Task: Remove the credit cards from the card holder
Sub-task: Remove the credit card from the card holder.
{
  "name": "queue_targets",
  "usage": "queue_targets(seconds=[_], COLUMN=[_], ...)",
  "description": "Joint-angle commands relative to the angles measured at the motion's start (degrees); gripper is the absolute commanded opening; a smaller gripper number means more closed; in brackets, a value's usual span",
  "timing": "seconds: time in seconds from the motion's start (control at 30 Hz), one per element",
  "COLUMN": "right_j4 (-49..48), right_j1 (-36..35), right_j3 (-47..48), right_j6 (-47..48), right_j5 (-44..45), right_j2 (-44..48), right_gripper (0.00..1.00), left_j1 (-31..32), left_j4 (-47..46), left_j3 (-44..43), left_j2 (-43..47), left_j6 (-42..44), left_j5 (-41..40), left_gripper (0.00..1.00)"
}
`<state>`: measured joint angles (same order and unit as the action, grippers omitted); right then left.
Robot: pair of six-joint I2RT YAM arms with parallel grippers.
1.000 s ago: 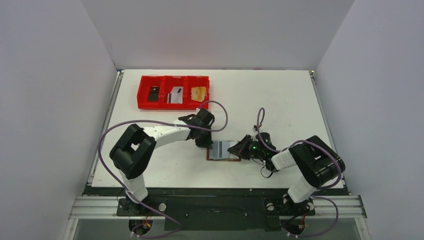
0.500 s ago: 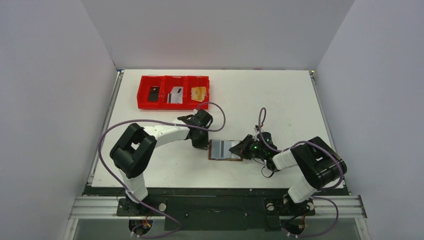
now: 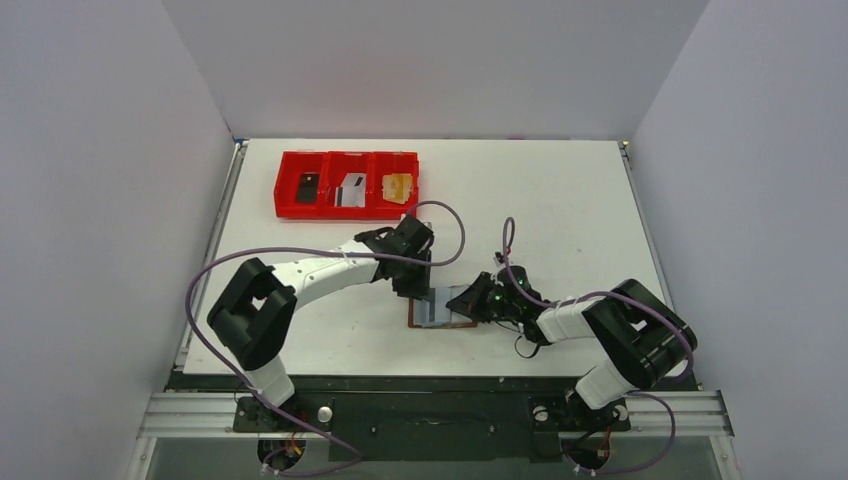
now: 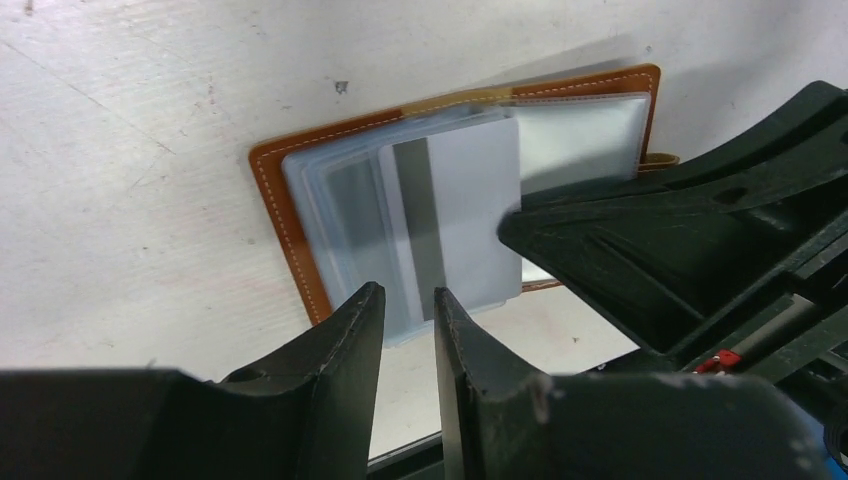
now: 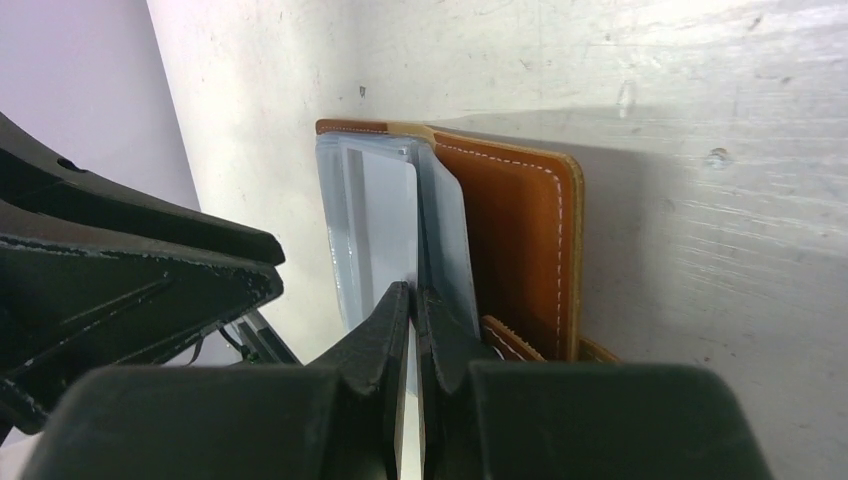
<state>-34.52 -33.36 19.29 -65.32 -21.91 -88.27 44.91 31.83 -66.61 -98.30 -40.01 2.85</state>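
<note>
The card holder (image 3: 440, 312) lies open on the table, brown leather with grey-blue pockets (image 4: 340, 215). A silver-grey credit card (image 4: 470, 215) with a dark stripe sticks out of a pocket; it also shows in the right wrist view (image 5: 385, 215). My left gripper (image 4: 405, 300) hovers at the holder's edge (image 3: 418, 285), jaws a narrow gap apart, nothing between them. My right gripper (image 5: 412, 300) is shut on a pocket leaf over the middle of the holder. The strap tab (image 5: 510, 338) lies beside its fingers.
A red three-compartment tray (image 3: 289, 160) stands at the back left, holding a black card (image 3: 307, 186), a silver card (image 3: 350, 190) and an orange card (image 3: 397, 186). Purple cables loop over both arms. White walls enclose the table.
The right gripper and the card holder have shifted a little to the left. The left gripper has risen over the holder's left edge.
</note>
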Motion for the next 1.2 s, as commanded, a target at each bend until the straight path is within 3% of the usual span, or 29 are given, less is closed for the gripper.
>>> queue_targets(seconds=[0.0,0.13,0.4,0.6,0.83,1.17], right_j4=[1.96,2.61,2.5,-2.59,-15.62,-20.88], right_j1=[-0.84,-1.33,-1.52,-0.69,1.53,2.34], right_j3=[2.29,3.2,2.91,0.9,-3.06,-4.98], right_j6=[-0.08,0.22,0.66,-0.67,-5.08,-7.34], right_j5=[2.3,2.39,2.47,1.03,-2.49,-3.0], right_j2=[0.6,0.45,0.77,0.25,-2.71,-5.29], right_gripper=[0.0,0.0,0.0,0.0,0.04,0.12], left_j1=[0.29,0.32,0.34,0.36,0.33,0.27], left_j4=[-3.18,-5.49,-4.87,-2.91,-2.36,-1.54], left_j3=[-0.27,1.85,3.97,4.39,4.51,4.19], left_j2=[-0.48,-2.29,-7.77,-9.99,-11.08,-11.77], left_j6=[-0.78,-1.3,-1.85,-2.92,-3.06,-3.31], left_j5=[3.41,4.13,0.76,-1.62,-2.06,-2.33], left_gripper=[0.23,0.22,0.0,0.0,0.0,0.0])
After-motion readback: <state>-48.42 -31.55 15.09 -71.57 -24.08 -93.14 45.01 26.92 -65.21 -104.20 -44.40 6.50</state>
